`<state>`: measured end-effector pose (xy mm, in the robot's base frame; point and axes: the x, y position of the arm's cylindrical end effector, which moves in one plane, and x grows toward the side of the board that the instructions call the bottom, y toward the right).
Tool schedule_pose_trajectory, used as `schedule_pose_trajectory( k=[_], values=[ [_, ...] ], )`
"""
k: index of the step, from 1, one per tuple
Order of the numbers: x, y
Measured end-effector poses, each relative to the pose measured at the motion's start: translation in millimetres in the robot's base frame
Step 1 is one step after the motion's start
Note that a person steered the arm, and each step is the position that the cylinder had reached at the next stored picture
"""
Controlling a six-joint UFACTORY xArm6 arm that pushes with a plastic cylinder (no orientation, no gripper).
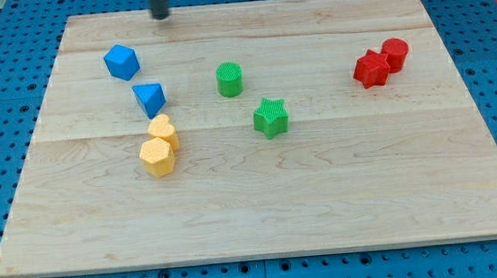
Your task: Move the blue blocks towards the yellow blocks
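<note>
My tip (pixel 161 15) is bare, holding nothing, parked at the wooden board's (pixel 324 195) top edge. Blue triangular block (pixel 149 99) is already nearly touching the two yellow blocks (pixel 159 146). Blue cube-ish block (pixel 122 62) is farther off, so imo next: get behind it, shove down-right.

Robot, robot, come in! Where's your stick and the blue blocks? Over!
My tip at view's top, above blue cube. Blue triangular block almost at yellow blocks. Nothing between.

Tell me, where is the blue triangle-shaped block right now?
The blue triangular block sits left of the board's centre, just above the two yellow blocks, below the other blue block.
</note>
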<state>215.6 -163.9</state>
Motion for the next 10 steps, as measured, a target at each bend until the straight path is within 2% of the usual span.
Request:
schedule_pose_trajectory(
  k=[1, 2, 3, 4, 5, 6, 7, 8, 9, 10],
  values=[
    [50, 0],
    [78, -49],
    [91, -25],
    [125, -15],
    [133, -63],
    [154, -48],
    [156, 13],
    [135, 24],
    [96, 3],
    [97, 53]
  ],
)
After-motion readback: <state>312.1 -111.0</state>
